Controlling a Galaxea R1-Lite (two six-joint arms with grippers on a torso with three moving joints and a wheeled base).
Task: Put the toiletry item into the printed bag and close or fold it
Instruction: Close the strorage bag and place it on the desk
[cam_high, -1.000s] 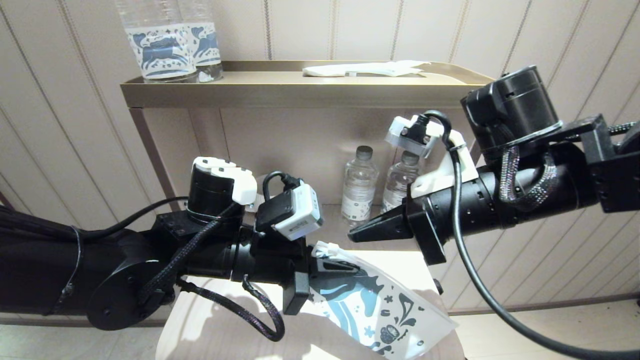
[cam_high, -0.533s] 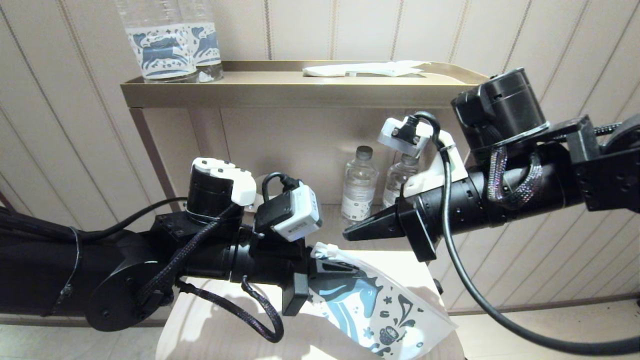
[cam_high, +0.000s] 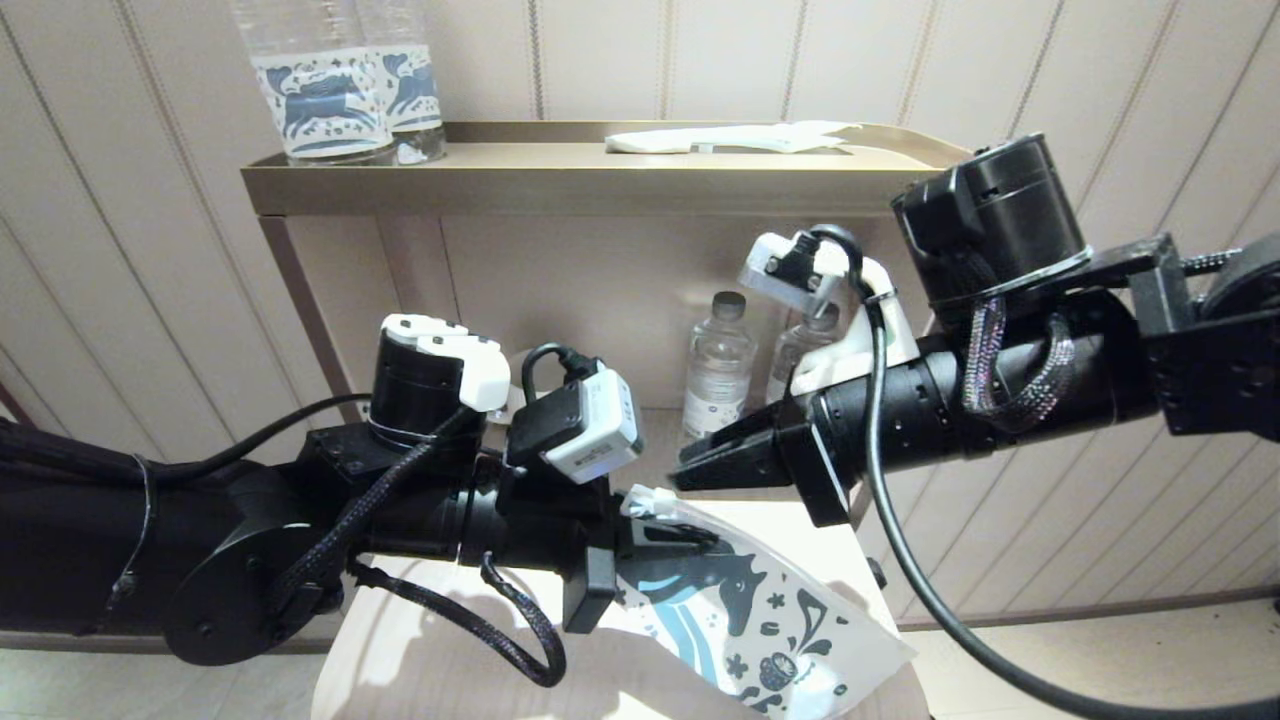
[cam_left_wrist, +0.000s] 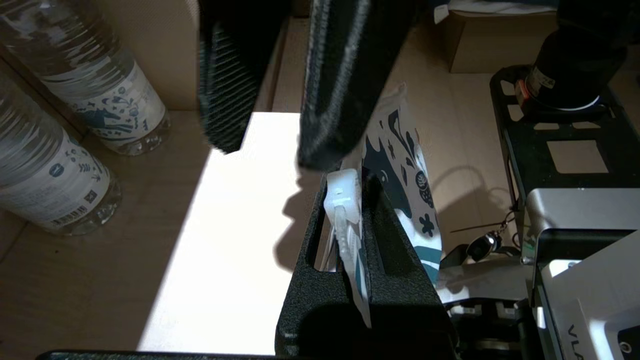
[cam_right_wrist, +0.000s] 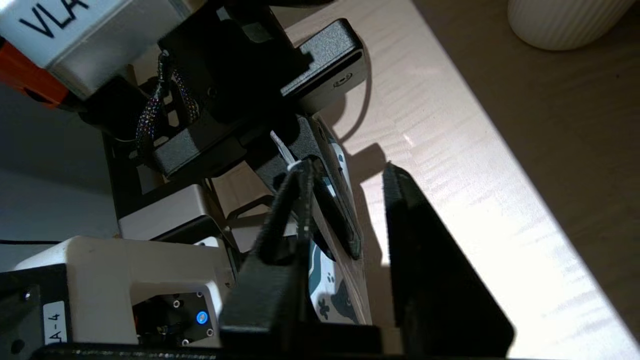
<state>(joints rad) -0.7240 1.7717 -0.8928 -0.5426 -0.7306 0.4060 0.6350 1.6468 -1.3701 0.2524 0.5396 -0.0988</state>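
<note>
printed bag (cam_high: 760, 620) pinched at its top edge by the left gripper (cam_high: 665, 535), hanging tilted at lower centre over a pale bench (cam_high: 400, 660).

the toothbrush is not clearly visible; it may be inside the bag. the right gripper (cam_high: 700, 465), fingers parted and empty, hovers just above the bag's top at centre. risk: closing off-line could crumple the mouth or tug the bag free. behind, water bottles (cam_high: 720, 375) stand under a brass shelf (cam_high: 560, 180) against panelled walls.
</note>
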